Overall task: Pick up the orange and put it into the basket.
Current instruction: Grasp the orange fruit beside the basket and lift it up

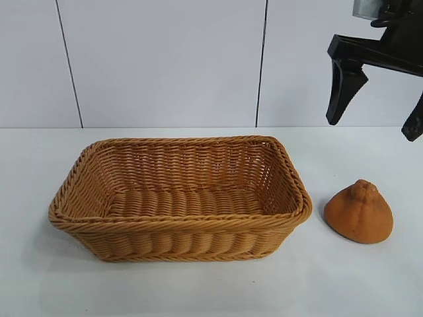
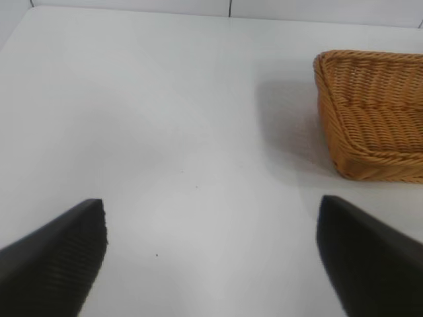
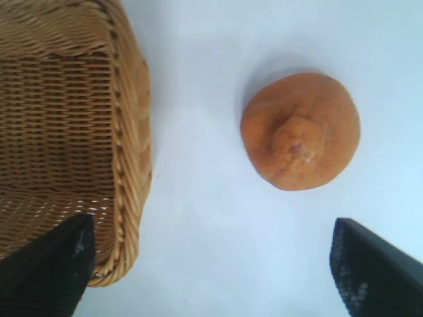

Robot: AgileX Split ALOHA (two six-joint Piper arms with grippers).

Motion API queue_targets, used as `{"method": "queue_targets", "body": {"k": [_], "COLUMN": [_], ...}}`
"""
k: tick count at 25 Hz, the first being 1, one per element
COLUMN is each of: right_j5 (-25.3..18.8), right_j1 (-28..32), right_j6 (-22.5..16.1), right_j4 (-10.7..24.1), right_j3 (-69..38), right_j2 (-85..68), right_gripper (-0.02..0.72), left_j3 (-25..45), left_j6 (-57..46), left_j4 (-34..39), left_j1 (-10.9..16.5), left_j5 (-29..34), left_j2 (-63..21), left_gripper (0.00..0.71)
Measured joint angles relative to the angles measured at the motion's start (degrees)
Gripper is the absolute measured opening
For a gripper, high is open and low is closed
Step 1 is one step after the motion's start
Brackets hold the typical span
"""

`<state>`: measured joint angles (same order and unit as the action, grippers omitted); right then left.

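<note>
The orange [image 1: 359, 212], a dull orange-brown cone-like lump with a knob on top, sits on the white table just right of the basket [image 1: 79, 181]. The tan wicker basket is empty. My right gripper [image 1: 374, 129] hangs open high above the table, above the orange. In the right wrist view the orange [image 3: 301, 131] lies ahead of the wide-open gripper [image 3: 213, 254], with the basket's rim [image 3: 135, 105] beside it. My left gripper [image 2: 211, 244] is open and empty over bare table, out of the exterior view; a basket corner [image 2: 370, 112] shows in its view.
The white table [image 1: 370, 284] runs back to a pale panelled wall [image 1: 165, 59]. Nothing else lies on the table.
</note>
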<state>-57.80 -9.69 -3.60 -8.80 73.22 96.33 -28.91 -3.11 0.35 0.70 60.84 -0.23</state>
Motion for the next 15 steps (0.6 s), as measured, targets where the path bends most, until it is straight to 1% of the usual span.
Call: {"method": "queue_targets", "body": {"k": [5, 15], "right_j5": [2.36, 6.1], "right_j1": [2.59, 2.74], "right_j6": [-0.12, -0.13], "right_j4": [-0.24, -0.44], "right_j3": [0.07, 0.07], "right_j2": [2.06, 14.65], "right_gripper": [0.661, 0.661], "left_j3": [0.0, 0.0], "left_j6": [0.0, 0.0], "left_j4": [0.0, -0.35], "left_j1": [0.0, 0.0], "left_j5": [0.0, 0.0], "left_j2": [0.0, 0.0], "left_gripper": [0.616, 0.616]}}
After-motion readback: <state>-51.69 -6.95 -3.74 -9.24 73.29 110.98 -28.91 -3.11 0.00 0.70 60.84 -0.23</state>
